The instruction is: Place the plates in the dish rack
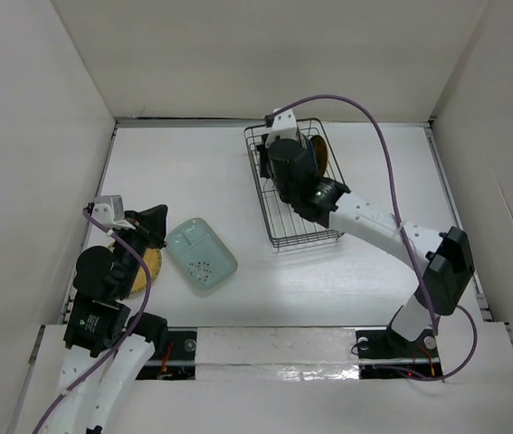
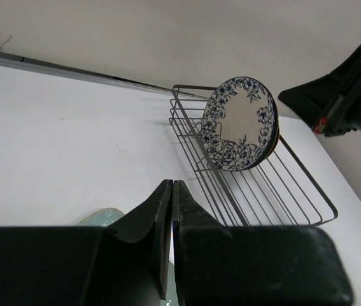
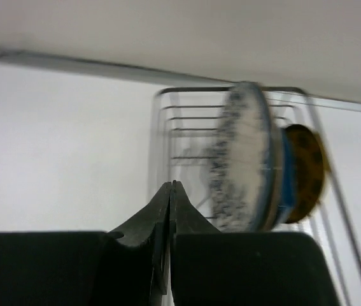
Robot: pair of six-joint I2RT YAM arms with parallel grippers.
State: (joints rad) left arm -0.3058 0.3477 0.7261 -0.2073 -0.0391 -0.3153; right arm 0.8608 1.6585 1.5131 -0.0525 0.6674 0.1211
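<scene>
The black wire dish rack (image 1: pixel 303 237) stands right of centre; it also shows in the left wrist view (image 2: pixel 276 191). A blue-and-white floral plate (image 2: pixel 239 124) stands upright in it, blurred in the right wrist view (image 3: pixel 240 159), with a dark-edged plate and a yellow-gold plate (image 3: pixel 304 172) behind it. A mint-green speckled plate (image 1: pixel 202 254) lies flat on the table. Another yellow-gold plate (image 1: pixel 147 269) lies partly under my left arm. My left gripper (image 1: pixel 155 223) is shut and empty just left of the mint plate. My right gripper (image 3: pixel 170 185) is shut and empty over the rack, beside the standing plates.
White walls close in the table on the left, back and right. A metal rail (image 1: pixel 274 342) runs along the near edge between the arm bases. A purple cable (image 1: pixel 374 127) loops over the right arm above the rack.
</scene>
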